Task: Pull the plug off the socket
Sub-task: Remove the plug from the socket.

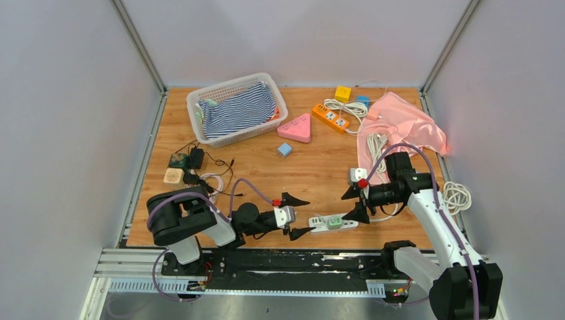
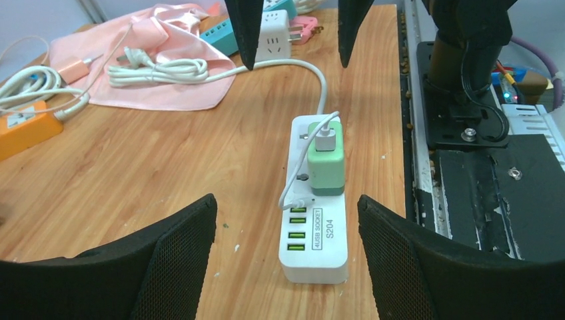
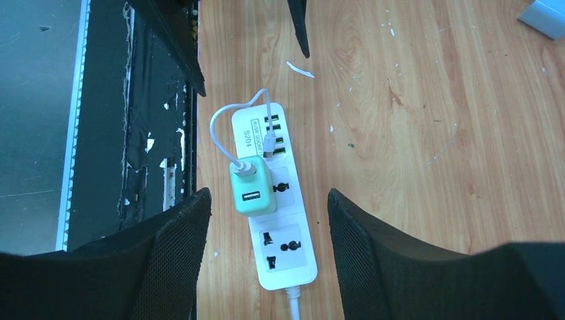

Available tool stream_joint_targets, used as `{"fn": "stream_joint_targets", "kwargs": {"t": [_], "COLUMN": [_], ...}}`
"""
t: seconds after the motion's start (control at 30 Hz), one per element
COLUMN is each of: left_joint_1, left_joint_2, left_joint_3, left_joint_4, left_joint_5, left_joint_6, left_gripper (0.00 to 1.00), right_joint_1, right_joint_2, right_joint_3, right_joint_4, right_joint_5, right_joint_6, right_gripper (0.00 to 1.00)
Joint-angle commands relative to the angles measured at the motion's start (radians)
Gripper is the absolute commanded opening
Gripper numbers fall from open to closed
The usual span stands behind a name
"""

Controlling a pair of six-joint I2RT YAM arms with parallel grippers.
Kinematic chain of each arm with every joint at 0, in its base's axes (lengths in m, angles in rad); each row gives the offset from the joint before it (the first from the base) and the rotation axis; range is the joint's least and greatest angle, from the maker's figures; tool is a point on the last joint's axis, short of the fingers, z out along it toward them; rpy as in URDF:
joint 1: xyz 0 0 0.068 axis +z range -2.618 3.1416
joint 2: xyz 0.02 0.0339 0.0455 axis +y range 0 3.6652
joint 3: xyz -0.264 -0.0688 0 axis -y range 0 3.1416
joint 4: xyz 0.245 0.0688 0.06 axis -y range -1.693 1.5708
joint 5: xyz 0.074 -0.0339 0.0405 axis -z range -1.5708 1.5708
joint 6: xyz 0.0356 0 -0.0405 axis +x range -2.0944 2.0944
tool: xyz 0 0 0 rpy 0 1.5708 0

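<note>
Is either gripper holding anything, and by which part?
Nothing is held. The left gripper and right gripper stand open by the power strip, and the green plug is untouched.

Your left arm, 8 o'clock in the overhead view: black joint housings, white links, and a purple cable looped over the shoulder joint. Your right arm, 4 o'clock: same build, with a second purple cable arching above it. A red dot and a pale camera block sit at each wrist. Left claw and right claw: black tapered fingers with mesh-textured inner pads.
</note>
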State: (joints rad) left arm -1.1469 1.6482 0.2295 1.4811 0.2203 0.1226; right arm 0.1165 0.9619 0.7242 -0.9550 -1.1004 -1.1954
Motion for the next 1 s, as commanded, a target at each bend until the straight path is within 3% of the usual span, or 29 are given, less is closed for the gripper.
{"fn": "stream_joint_targets", "kwargs": {"t": [0.0,0.4,0.67,0.97], "left_joint_1": [-0.021,-0.034,-0.036,-0.036], "left_joint_2": [0.048,0.136,0.175,0.250], "left_joint_3": [0.028,0.066,0.087,0.121], "left_joint_4": [0.044,0.048,0.046,0.048], "left_joint_5": [-0.066,-0.074,0.003,-0.042], "left_joint_6": [-0.006,-0.028,-0.017,-0.086], "left_gripper": [0.80,0.88,0.87,0.87], "right_joint_1": [-0.009,-0.009,-0.008,-0.009], "right_joint_2": [-0.014,-0.016,-0.015,-0.015], "right_joint_3": [-0.019,-0.028,-0.028,-0.029], "right_joint_4": [-0.049,-0.065,-0.068,-0.070], "right_joint_5": [-0.037,-0.038,-0.039,-0.038], "right_joint_6": [-0.067,-0.106,-0.110,-0.113], "right_gripper": [0.67,0.67,0.67,0.67]}}
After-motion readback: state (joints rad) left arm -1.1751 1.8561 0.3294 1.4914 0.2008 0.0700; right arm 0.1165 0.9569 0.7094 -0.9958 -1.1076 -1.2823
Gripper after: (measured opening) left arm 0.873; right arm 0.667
